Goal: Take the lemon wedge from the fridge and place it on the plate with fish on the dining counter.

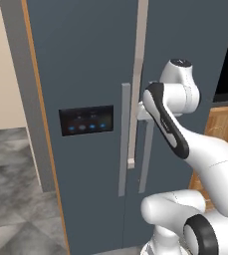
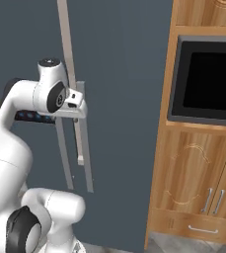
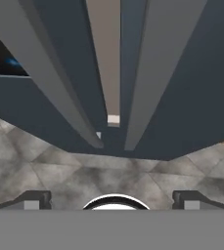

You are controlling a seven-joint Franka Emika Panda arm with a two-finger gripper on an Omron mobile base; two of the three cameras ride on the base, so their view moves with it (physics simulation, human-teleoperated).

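The tall slate-blue fridge (image 1: 85, 60) stands right in front of me, with two long grey handles (image 1: 124, 139) at its middle. A pale strip (image 1: 137, 74) runs down between the doors. My gripper (image 3: 112, 200) is open, its fingertips (image 3: 35, 200) spread wide with nothing between them. It points down along the handles (image 3: 59, 83). From the right, my hand (image 2: 78, 105) sits against the handles (image 2: 83, 143) at mid height. The lemon wedge is hidden, and the plate with fish and the dining counter are out of view.
A black panel with blue lights (image 1: 86, 120) sits on the left door. Wooden cabinets (image 2: 193, 183) with a built-in black oven (image 2: 208, 81) stand right of the fridge. Grey stone floor (image 1: 11, 189) lies to the left and below.
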